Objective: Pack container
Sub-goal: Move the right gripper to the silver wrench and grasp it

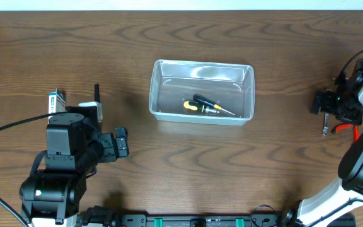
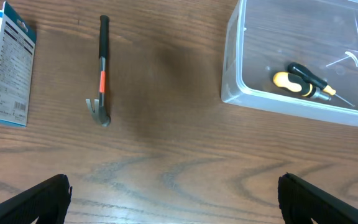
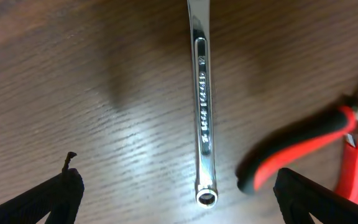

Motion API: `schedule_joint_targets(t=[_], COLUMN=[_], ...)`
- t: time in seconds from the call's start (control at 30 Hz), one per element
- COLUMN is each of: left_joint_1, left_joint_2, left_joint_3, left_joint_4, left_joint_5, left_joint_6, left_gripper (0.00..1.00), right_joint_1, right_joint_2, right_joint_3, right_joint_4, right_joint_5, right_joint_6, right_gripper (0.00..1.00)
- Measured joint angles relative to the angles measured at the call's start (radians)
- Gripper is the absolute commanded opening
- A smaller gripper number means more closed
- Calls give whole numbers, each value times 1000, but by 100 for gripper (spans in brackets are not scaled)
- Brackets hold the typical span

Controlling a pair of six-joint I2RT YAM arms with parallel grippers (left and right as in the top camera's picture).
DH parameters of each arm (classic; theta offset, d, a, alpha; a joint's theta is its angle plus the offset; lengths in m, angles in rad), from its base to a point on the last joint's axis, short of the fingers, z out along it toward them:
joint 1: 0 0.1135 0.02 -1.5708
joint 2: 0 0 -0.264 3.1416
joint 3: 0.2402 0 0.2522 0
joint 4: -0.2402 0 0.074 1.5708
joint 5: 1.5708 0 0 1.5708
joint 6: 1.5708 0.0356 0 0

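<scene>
Dark fingertips (image 3: 42, 199) of the right gripper (image 3: 179, 202) fill the two lower corners of the right wrist view, spread wide and holding nothing. On the table (image 3: 73, 74) beneath them lies a shiny wrench (image 3: 203, 112), running from the top centre down to its ring end at the lower middle. Pliers (image 3: 309, 146) with red-and-black handles lie just beside it at the lower right; I cannot tell whether the two touch.

In the left wrist view the left gripper (image 2: 176, 205) is likewise wide open and empty. A small hammer (image 2: 103, 68) lies above it at upper left-centre, head toward the bottom of the frame. A blue-and-white box (image 2: 6, 65) sits at the left edge. The container (image 2: 278, 102), a clear tub, occupies the upper right. Inside it is a yellow-and-black screwdriver (image 2: 284, 81) with a dark-handled tool (image 2: 306, 73) against it.

From overhead, the container stands at mid-table, well apart from both grippers, and the left arm overlaps part of the box.
</scene>
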Motion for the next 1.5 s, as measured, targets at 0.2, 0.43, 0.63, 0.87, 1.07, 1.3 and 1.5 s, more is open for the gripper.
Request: schedule_joint_targets(t=[0.2,0.43,0.63,0.87,1.07,1.3,1.5], left_joint_1=[0,0,0,0,0,0,0], left_joint_2=[0,0,0,0,0,0,0], left_joint_3=[0,0,0,0,0,0,0], left_joint_4=[0,0,0,0,0,0,0], left_joint_5=[0,0,0,0,0,0,0], left_joint_6=[0,0,0,0,0,0,0], left_gripper=[98,98,98,98,98,98,98], right_joint_1=[0,0,0,-4,-5,-5,-5], right_joint_2=[66,103,106,107,107,107,107], right_joint_3=[0,-2,-2,-2,-2,-2,-2], right_joint_4=[10,25,38,39,38,35,35], right_joint_5=[-13,-7,4,6,6,4,1], right_joint_6=[-3,-4,-8,-17,-18,-19,-15], right_gripper=[99,99,75,48,33,21,9])
